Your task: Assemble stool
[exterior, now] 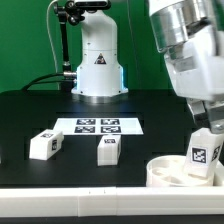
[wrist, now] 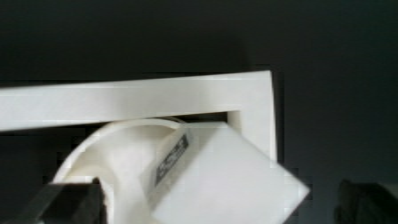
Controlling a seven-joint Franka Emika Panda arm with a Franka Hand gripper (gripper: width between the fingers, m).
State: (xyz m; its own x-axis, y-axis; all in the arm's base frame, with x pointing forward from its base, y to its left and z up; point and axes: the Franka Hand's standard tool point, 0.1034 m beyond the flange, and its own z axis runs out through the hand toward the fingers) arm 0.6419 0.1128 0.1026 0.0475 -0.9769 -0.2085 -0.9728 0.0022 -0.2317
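Note:
The round white seat (exterior: 166, 172) lies at the front of the exterior view's right. A tagged white leg (exterior: 204, 153) stands tilted in it. My gripper (exterior: 205, 136) hangs right over that leg, its fingers straddling the top. In the wrist view the leg (wrist: 222, 180) sits tilted between the two dark fingertips (wrist: 68, 200), with a dark gap on one side, so the gripper (wrist: 214, 202) is open around it. The seat (wrist: 111, 160) curves beside the leg. Two more legs lie on the black table, one (exterior: 44, 144) at the left and one (exterior: 108, 150) near the middle.
The marker board (exterior: 97, 125) lies flat behind the loose legs. The arm's white base (exterior: 97, 60) stands at the back. A long white bar with a right-angle corner (wrist: 160, 100) borders the seat in the wrist view.

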